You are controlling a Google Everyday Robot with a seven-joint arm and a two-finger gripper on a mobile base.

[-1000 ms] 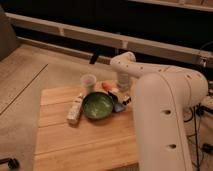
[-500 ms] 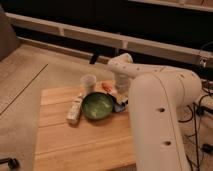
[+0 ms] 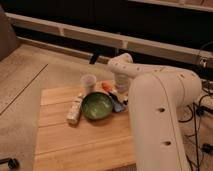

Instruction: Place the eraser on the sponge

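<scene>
end effector (image 3: 121, 95) low over the far right edge of table (image 3: 75, 145) — beside sponge (image 3: 117, 105); grip state unclear.

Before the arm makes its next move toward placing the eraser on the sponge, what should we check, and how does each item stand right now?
1. Tool location: the tool is low over the table, just right of the green bowl: ok.
2. Sponge in view: the sponge lies flat by the bowl's right rim, partly behind the arm: ok.
3. Eraser held: hidden by the arm: cannot tell.
4. Tool lined up over the sponge: near it, exact alignment: cannot tell.
5. Room around the sponge: the bowl and the orange piece crowd it: not ok.
6. The cup and the bottle sit off to the left: ok.
</scene>
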